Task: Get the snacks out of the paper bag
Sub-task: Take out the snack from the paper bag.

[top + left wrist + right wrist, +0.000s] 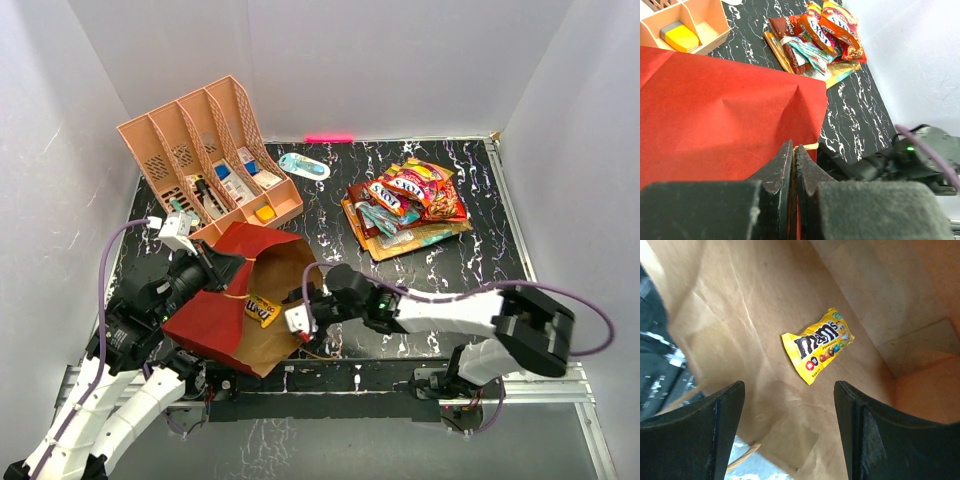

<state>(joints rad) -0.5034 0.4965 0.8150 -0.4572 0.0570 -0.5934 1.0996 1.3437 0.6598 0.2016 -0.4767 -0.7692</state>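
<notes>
The left jaws were pressed together on the upper edge of the paper bag (715, 110), with the red paper pinched between them. The right jaws stood apart and held nothing. They sat at the bag's open mouth, pointing into its brown interior. Ahead of them, and not touching them, a yellow packet (817, 344) lay flat on the bag's inner wall with its label up.

The bag lay on its side at the near left of the counter (480, 260), its mouth facing right toward the right arm (440, 310). The other snacks (405, 205) lay in an overlapping heap on the far right of the counter, well apart from the bag: orange, dark red-brown, teal and gold packets.

A peach slotted organizer (215, 160) stood at the far left just behind the bag, with small items in its compartments. A light-blue oval object (303, 166) lay on the counter just beside the organizer, between it and the heap.
</notes>
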